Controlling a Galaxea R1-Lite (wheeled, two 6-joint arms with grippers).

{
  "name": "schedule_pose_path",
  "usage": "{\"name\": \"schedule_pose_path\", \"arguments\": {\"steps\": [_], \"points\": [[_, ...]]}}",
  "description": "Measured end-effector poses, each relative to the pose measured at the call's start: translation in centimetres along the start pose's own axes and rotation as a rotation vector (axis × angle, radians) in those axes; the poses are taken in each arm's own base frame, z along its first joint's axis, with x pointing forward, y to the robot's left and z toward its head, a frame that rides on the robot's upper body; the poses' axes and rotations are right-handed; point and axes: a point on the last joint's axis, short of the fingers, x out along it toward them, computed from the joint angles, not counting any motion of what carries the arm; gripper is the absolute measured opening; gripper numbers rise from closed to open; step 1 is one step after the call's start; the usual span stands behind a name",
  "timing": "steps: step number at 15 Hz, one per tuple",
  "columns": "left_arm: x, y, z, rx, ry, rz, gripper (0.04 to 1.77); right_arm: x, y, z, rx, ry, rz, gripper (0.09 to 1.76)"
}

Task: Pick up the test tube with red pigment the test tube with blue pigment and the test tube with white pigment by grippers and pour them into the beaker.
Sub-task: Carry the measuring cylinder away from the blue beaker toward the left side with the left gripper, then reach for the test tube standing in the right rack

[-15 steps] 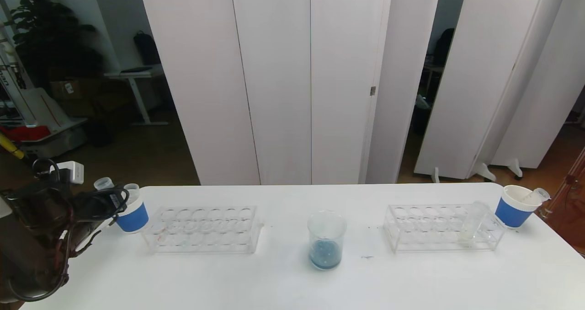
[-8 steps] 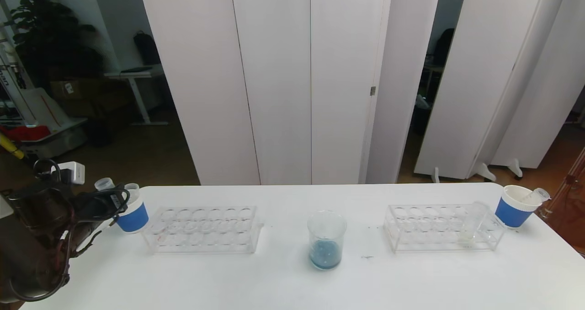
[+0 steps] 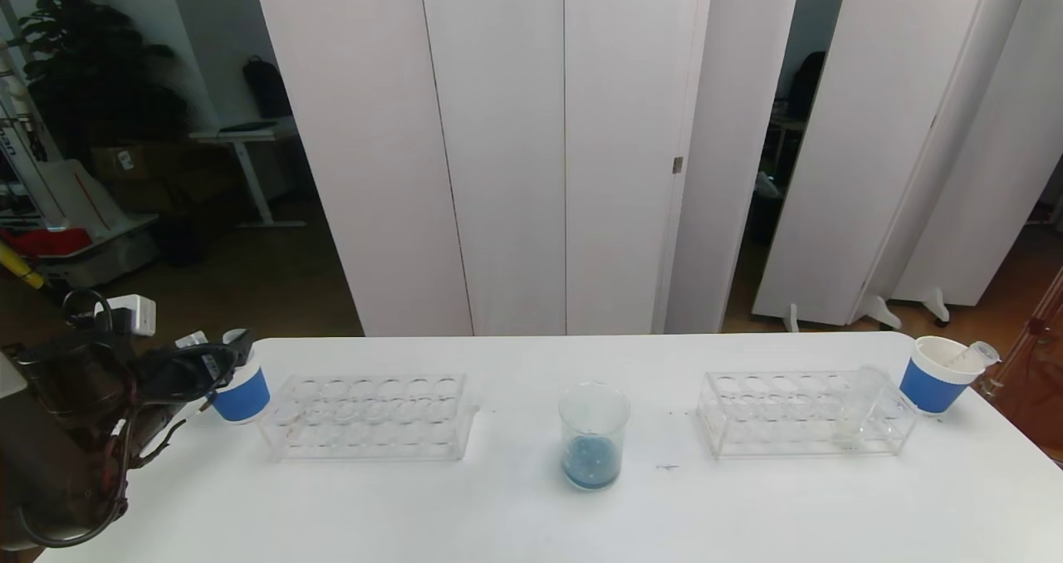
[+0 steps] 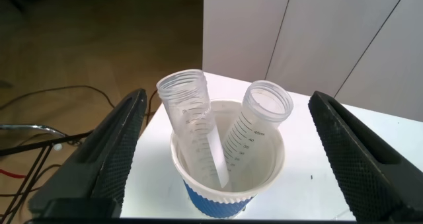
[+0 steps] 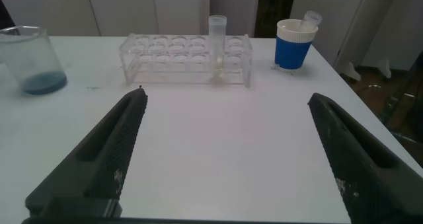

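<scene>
Left gripper: dark claw at the table's left end, fingers spread wide on both sides of the blue-banded white paper cup, not touching it.
Cup content: two empty clear tubes, leaning apart.
Right gripper: low over the white table, fingers wide apart, holding nothing.
Clear glass beaker: upright at table centre, between the two clear plastic racks, blue pigment at bottom.
Test tube with white pigment: standing in the right rack.
Right blue-banded cup: just beside the right rack, one tube inside.
</scene>
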Motion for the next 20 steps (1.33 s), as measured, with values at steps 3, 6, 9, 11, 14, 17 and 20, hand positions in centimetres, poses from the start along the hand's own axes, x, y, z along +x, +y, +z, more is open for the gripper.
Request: {"name": "schedule_pose_path", "arguments": {"steps": [3, 6, 9, 11, 14, 17, 20], "points": [[-0.2, -0.1, 0.3, 0.007, -0.005, -0.002, 1.75, 0.0, 0.0, 0.0, 0.0, 0.0, 0.0, 1.75], [-0.8, -0.5, 1.4, 0.011, -0.026, -0.015, 1.75, 0.0, 0.0, 0.0, 0.0, 0.0, 0.0, 1.75], [-1.8, -1.3, 2.5, 0.015, -0.021, -0.036, 1.75, 0.0, 0.0, 0.0, 0.0, 0.0, 0.0, 1.75], [-2.9, -1.8, 3.6, 0.017, -0.029, -0.047, 1.75, 0.0, 0.0, 0.0, 0.0, 0.0, 0.0, 1.75], [-5.0, -2.3, 5.0, 0.017, -0.035, -0.059, 1.75, 0.0, 0.0, 0.0, 0.0, 0.0, 0.001, 1.75], [-7.5, -2.9, 6.5, 0.018, -0.04, -0.074, 1.75, 0.0, 0.0, 0.0, 0.0, 0.0, 0.0, 1.75], [-10.7, -3.5, 8.2, 0.02, -0.033, -0.092, 1.75, 0.0, 0.0, 0.0, 0.0, 0.0, 0.0, 1.75]]}}
